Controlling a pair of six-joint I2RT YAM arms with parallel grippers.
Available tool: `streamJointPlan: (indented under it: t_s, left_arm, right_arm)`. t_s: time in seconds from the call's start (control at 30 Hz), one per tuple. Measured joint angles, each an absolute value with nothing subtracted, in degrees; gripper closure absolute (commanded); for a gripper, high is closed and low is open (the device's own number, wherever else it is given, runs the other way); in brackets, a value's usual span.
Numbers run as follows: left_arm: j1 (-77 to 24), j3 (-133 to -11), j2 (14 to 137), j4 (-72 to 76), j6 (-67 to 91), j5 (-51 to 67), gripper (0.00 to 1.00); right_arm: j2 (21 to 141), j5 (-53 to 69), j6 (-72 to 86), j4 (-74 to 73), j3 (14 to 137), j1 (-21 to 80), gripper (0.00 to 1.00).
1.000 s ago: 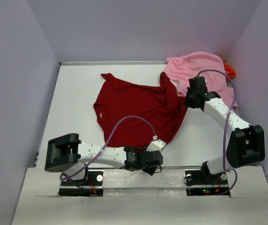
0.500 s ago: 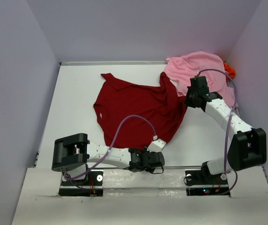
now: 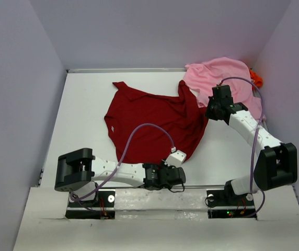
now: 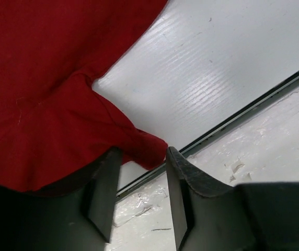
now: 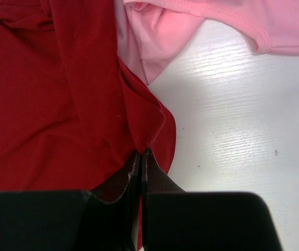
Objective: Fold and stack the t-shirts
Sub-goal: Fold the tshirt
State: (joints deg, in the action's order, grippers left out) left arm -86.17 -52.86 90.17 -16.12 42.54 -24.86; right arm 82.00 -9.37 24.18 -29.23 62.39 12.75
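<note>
Likely flattening the dark red t-shirt: right gripper clamps its 3 o'clock edge; half-open left gripper, straddling the 5 o'clock corner, should close next.

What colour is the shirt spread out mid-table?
Dark red; the shirt shows best in the top external view.

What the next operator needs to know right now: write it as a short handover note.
Grippers: left gripper open, straddling the dark red shirt at its near corner; right gripper shut on its right edge.
Shirts: dark red spread on the table; pink shirt bunched far right, orange shirt peeking behind it.
Done: nothing folded.
Left: fold and stack all three.
</note>
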Motion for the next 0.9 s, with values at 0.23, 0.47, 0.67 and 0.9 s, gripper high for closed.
streamJointPlan:
  t_s: [0.23,0.47,0.67,0.9]
  left_arm:
    - [-86.2,-52.9,91.1,-15.6,41.9,-24.4,0.98]
    - [-86.5,-52.9,91.4,-16.3,41.5,-24.1,1.00]
    - [-86.7,-52.8,83.2,-24.7,42.9,-27.0,1.00]
    - [-86.7,-55.1,65.3,-37.6,46.3,-33.8,1.00]
  right_arm:
    - [82.0,-9.2,24.2,-29.1,62.1,12.8,1.00]
    - [82.0,-9.2,24.2,-29.1,61.9,12.8,1.00]
    - [78.0,-9.1,24.3,-29.7,59.2,12.8,1.00]
    - [71.2,-9.5,24.5,-31.1,59.2,12.8,1.00]
